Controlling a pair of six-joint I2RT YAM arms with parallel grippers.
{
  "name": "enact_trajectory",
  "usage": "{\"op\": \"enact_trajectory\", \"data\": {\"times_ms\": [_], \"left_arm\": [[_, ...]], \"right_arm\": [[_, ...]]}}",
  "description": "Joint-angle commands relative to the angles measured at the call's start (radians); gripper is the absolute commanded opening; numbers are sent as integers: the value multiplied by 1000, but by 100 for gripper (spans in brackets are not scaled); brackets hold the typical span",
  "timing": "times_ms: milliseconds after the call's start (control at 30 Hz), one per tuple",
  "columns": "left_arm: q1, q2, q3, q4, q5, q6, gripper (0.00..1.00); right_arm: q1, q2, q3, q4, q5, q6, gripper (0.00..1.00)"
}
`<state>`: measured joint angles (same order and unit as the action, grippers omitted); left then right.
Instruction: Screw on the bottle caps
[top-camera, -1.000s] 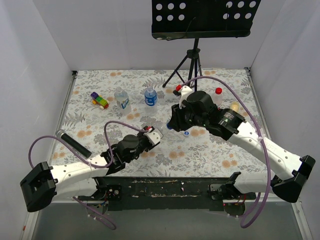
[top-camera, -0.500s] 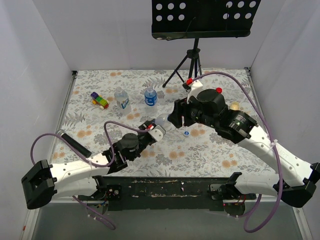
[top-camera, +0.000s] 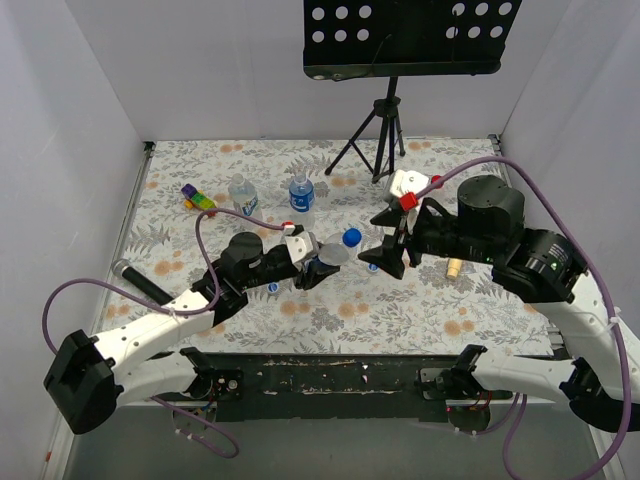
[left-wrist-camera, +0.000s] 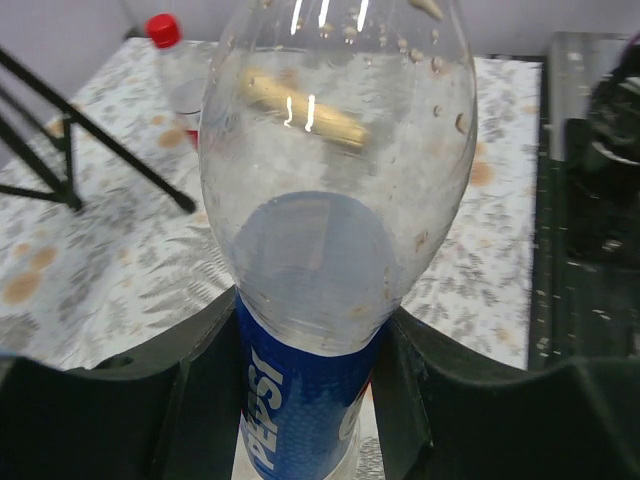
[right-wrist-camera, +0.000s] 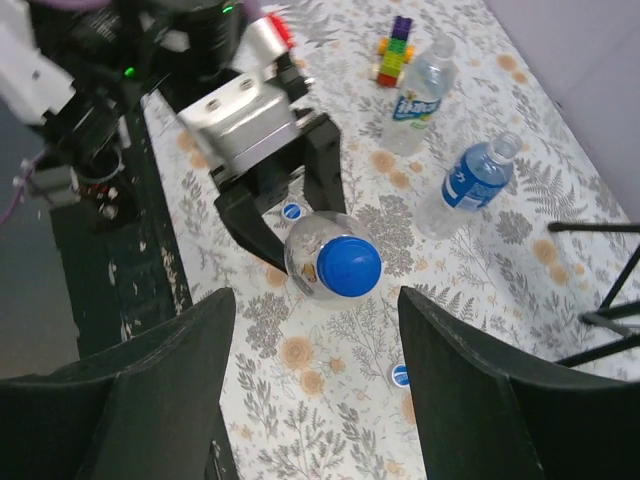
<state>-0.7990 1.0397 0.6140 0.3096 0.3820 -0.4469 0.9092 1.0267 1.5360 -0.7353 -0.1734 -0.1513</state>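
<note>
The left claw (left-wrist-camera: 310, 320) is clamped on the labelled middle of the Pepsi bottle (left-wrist-camera: 335, 230), one finger pressed to each side. The bottle is held tilted above the floral surface (top-camera: 440, 320), and a blue cap (right-wrist-camera: 349, 262) sits on its neck, facing the right arm. How tightly that cap is seated cannot be told.

The right claw (right-wrist-camera: 313, 298) stands wide, with nothing between its fingers. It hangs just off the capped end of the Pepsi bottle and does not touch it.

Two loose blue caps lie flat on the surface. One (right-wrist-camera: 293, 211) is just to the left of the Pepsi bottle, below the left claw, and the other (right-wrist-camera: 399, 375) is near its right side.

Behind and to the left of the Pepsi bottle stand two more bottles (right-wrist-camera: 420, 95) (right-wrist-camera: 470, 180), upright and apart, with a toy block (right-wrist-camera: 395, 48) farther left still. A red-capped bottle (left-wrist-camera: 175, 60) stands well beyond the Pepsi bottle's right side. A tan stick (top-camera: 453, 267) lies to the right too, past the right claw.
</note>
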Motion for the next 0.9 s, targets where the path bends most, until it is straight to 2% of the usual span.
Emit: {"op": "enact_trajectory", "data": {"times_ms": [0,233,867], "left_arm": [[35,23,70,-23,345,-99,43],[49,63,93,-30,474,-128,43],[49,57,95,-49,502,-87,44]], "right_arm": [[-3,-4,52,-120,-202,-241,72],[-3,35,99,-213,-261,-340,70],[-3,134,145,-256,-258,-383,63]]}}
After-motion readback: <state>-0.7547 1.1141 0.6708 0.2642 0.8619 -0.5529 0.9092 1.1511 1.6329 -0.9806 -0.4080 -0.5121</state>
